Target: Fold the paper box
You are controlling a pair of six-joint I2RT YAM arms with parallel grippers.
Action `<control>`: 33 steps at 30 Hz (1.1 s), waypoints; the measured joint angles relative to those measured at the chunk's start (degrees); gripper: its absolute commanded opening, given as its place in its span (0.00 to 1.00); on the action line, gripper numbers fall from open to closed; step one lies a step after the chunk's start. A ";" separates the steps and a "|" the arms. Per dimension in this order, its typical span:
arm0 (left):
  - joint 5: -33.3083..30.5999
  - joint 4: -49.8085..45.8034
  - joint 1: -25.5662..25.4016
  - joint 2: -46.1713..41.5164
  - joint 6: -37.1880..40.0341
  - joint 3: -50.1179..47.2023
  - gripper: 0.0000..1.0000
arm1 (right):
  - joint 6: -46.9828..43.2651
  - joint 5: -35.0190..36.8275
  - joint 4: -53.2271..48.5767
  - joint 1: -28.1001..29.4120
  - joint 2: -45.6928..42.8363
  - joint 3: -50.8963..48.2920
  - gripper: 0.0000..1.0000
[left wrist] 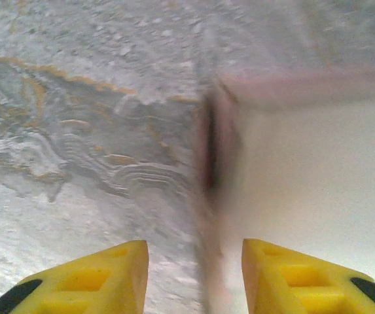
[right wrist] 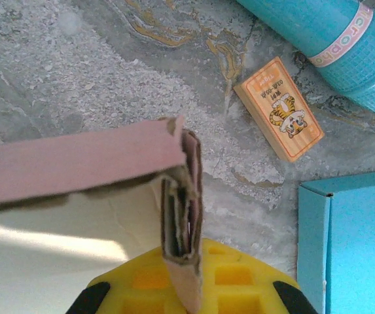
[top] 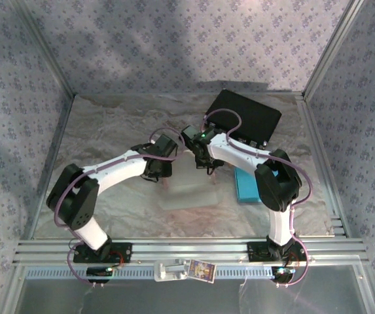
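The paper box (top: 186, 190) lies pale and half formed on the table between the arms. In the left wrist view its pink-edged wall corner (left wrist: 214, 163) stands upright, with the white inside (left wrist: 318, 176) to the right. My left gripper (left wrist: 195, 275) is open, one yellow finger on each side of that wall and touching neither side. My right gripper (right wrist: 187, 271) is shut on the folded, layered end wall (right wrist: 182, 216) of the box, beside the pink outer wall (right wrist: 76, 160). From above, the left gripper (top: 161, 171) is at the box's far left corner and the right gripper (top: 203, 161) at its far right.
A flat blue box (top: 247, 185) lies right of the paper box, its edge close to my right gripper (right wrist: 347, 242). A small orange box with a tiger (right wrist: 279, 108) and a teal cylinder (right wrist: 331, 29) lie beyond. A black tray (top: 243, 118) sits at the back right.
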 measured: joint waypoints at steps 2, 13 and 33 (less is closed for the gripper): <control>2.36 1.38 -0.02 -1.14 0.72 0.00 0.44 | 0.28 0.00 0.00 0.17 0.00 0.00 0.00; 4.74 -0.07 1.62 -0.87 2.12 -0.39 0.41 | 1.29 0.02 -0.02 0.26 0.02 -0.02 0.00; 1.07 -2.19 1.90 3.67 2.89 1.77 0.44 | 2.93 -1.31 -0.90 -0.66 1.38 -0.35 0.00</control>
